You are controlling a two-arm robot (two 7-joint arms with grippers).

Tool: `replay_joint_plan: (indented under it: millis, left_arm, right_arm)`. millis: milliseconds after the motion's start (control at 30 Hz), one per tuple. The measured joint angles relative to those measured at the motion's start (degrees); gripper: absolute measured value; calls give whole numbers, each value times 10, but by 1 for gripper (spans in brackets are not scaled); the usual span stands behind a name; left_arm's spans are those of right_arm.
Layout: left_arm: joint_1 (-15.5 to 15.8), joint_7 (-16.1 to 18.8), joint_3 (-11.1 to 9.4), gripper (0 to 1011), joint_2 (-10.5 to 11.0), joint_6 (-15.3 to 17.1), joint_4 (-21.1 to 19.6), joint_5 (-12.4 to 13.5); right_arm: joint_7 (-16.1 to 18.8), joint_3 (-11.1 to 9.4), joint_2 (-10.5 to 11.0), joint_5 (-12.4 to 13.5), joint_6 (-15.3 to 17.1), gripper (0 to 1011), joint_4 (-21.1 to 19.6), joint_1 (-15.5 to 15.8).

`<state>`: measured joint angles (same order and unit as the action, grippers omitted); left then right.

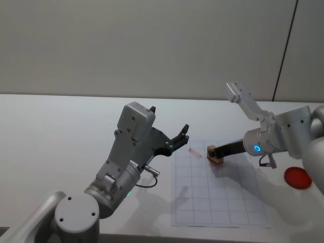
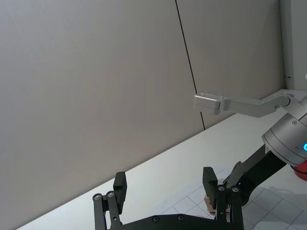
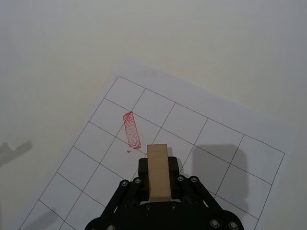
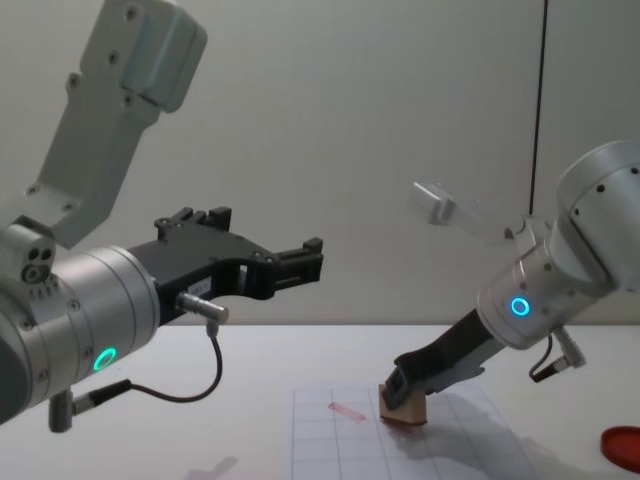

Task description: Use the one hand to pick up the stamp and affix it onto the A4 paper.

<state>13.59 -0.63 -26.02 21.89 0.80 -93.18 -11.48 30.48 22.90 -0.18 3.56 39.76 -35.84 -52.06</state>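
Chest view | right gripper (image 4: 400,392) clamps stamp (image 4: 403,412) over A4 paper (image 4: 330,450) (beside red mark (image 4: 347,410)) | left gripper (image 4: 262,233) spread wide, raised

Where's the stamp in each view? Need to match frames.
Head: stamp right of centre, near the far end of the A4 paper, held in the right gripper.
Left wrist: a tan sliver just behind the open left gripper.
Right wrist: clamped in that arm's gripper, over the grid.
Chest: low, right of centre.
Shared landmark: pink printed mark beside it.
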Motion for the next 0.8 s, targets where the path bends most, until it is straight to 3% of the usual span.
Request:
replay_joint_plan:
  millis: [500, 800]
  left_arm:
    - [0, 0, 0, 1002, 0, 0, 0, 0]
    - [0, 0, 0, 1002, 0, 0, 0, 0]
  right_arm:
    - [7, 0, -5, -1, -9, 217, 33, -15]
    - [9, 2, -2, -4, -11, 217, 25, -8]
